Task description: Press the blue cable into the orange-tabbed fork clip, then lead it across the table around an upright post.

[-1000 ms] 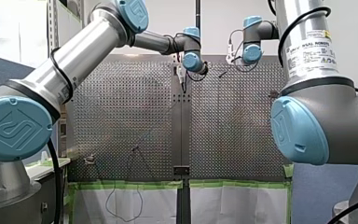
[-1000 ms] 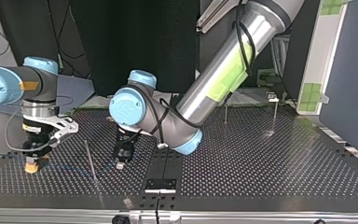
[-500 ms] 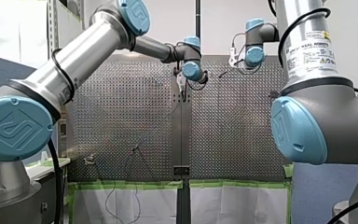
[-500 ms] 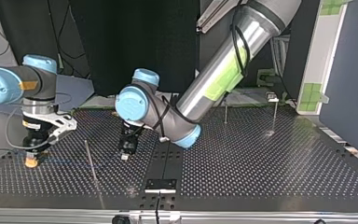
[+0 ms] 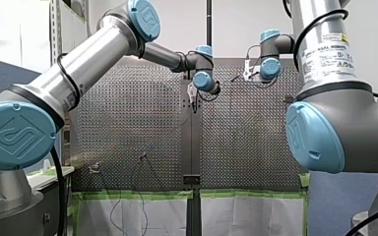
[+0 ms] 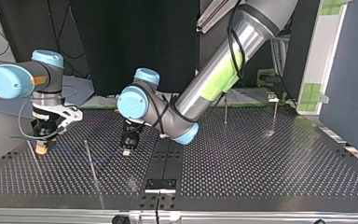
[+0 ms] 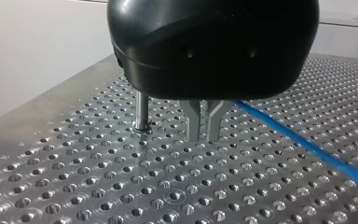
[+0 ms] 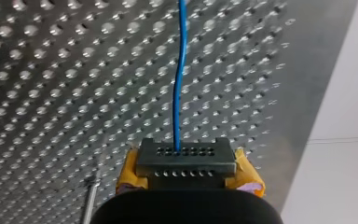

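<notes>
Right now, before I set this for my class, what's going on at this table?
Two robot arms are stringing a thin blue cable across the perforated metal table. My right gripper holds one stretch, the cable running out from between its yellow pads. My left gripper, black with metal jaws closed, sits beside an upright metal post, the cable trailing away from its other side. In the left wrist view the cable does not touch the post.

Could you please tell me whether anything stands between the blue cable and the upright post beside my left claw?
My left claw's metal jaws do. The upright post stands just beside my left claw, which is shut on the blue cable; only bare perforated table lies between.
</notes>
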Motion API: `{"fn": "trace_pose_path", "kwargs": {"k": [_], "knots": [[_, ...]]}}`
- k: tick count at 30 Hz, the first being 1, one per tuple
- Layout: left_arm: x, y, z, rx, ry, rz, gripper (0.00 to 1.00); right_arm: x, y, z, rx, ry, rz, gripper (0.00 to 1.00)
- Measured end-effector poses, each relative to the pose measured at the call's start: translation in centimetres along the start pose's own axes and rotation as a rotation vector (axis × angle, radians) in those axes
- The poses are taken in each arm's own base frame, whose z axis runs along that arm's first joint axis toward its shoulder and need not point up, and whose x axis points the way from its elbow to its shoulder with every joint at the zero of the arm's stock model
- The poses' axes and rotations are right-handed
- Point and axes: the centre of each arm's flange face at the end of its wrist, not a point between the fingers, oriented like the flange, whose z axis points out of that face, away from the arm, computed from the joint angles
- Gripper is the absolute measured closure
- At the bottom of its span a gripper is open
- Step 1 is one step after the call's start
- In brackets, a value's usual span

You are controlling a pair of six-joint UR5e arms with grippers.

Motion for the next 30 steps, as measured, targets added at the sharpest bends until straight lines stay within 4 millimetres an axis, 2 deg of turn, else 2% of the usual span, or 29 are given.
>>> {"fn": "trace_pose_path", "kwargs": {"k": [1, 2, 3, 5, 6, 8, 9, 11, 23, 30], "knots": [[0.0, 0.0, 0.0, 0.000, 0.000, 0.000, 0.51, -0.5, 0.1, 0.0, -0.002, -0.003, 0.004, 1.00], [0.0, 0.0, 0.0, 0.001, 0.000, 0.000, 0.44, -1.0, 0.2, 0.1, -0.003, -0.007, 0.007, 1.00], [0.0, 0.0, 0.0, 0.003, 0.001, 0.001, 0.44, -1.8, 0.4, 0.1, -0.005, -0.014, 0.011, 1.00], [0.0, -0.1, 0.0, 0.006, 0.001, 0.001, 0.25, -2.9, 0.6, 0.4, -0.007, -0.021, 0.014, 1.00], [0.1, -0.1, 0.0, 0.008, 0.002, 0.001, 0.25, -3.5, 0.7, 0.6, -0.009, -0.024, 0.015, 1.00], [0.2, -0.1, 0.0, 0.007, 0.004, 0.002, 0.09, -4.5, 0.9, 0.9, -0.010, -0.029, 0.016, 1.00], [0.2, 0.0, -0.1, 0.005, 0.005, 0.002, 0.09, -5.1, 1.0, 1.1, -0.011, -0.033, 0.015, 1.00], [0.3, 0.0, -0.1, 0.002, 0.006, 0.002, 0.00, -5.8, 1.1, 1.4, -0.013, -0.039, 0.014, 1.00], [0.3, 0.2, -0.1, -0.012, 0.005, 0.000, 0.00, -6.9, 1.4, 2.0, -0.017, -0.034, 0.011, 1.00], [0.3, 0.1, -0.2, -0.023, 0.003, -0.001, 0.00, -9.4, 0.8, 2.1, -0.006, -0.073, -0.007, 1.00]]}}
